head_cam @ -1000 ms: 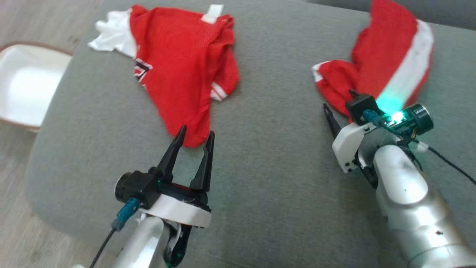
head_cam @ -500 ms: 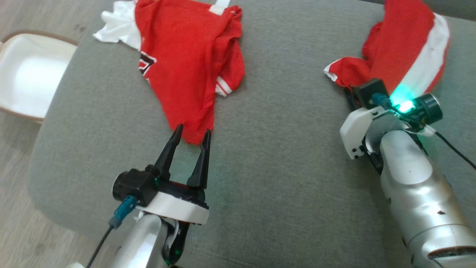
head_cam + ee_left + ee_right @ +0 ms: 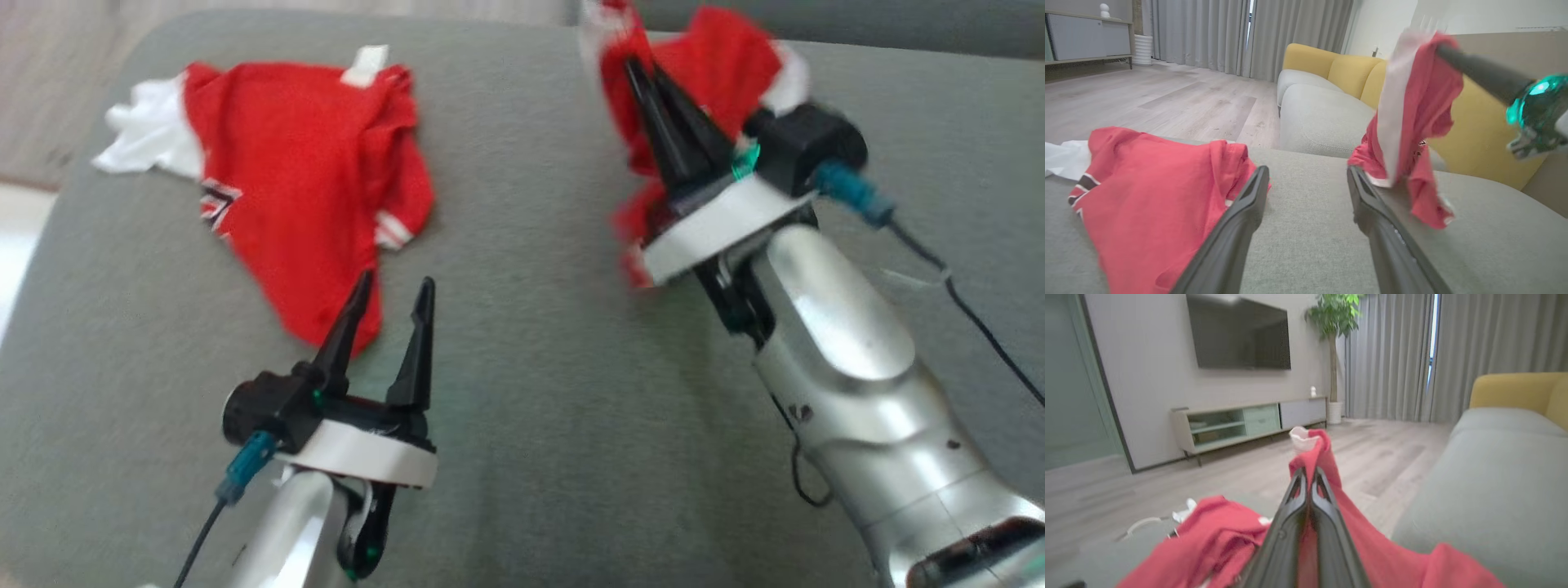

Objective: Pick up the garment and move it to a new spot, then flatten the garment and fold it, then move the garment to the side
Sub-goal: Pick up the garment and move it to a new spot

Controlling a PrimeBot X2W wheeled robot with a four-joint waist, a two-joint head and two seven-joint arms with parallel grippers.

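Red garment [image 3: 718,65] hangs blurry and partly hidden behind your right gripper [image 3: 630,64], whose fingers are pressed together pinching it up above the grey sofa [image 3: 531,343], while your left gripper [image 3: 394,282] stands spread beside the other red shirt [image 3: 302,163], whose black mark you cannot read.

Home living room. Wall-mounted TV [image 3: 1239,335] over a low media cabinet [image 3: 1241,422] with a small white ornament [image 3: 1313,391] on top, tall potted plant [image 3: 1333,314] beside it. Floor-length grey curtains [image 3: 1392,355], daylight in the gap, wood-plank floor [image 3: 1147,106]. Yellow-backed sofa [image 3: 1331,67] with grey seats. Nearer, grey upholstered seat [image 3: 531,367] with red garments [image 3: 302,188] on it.
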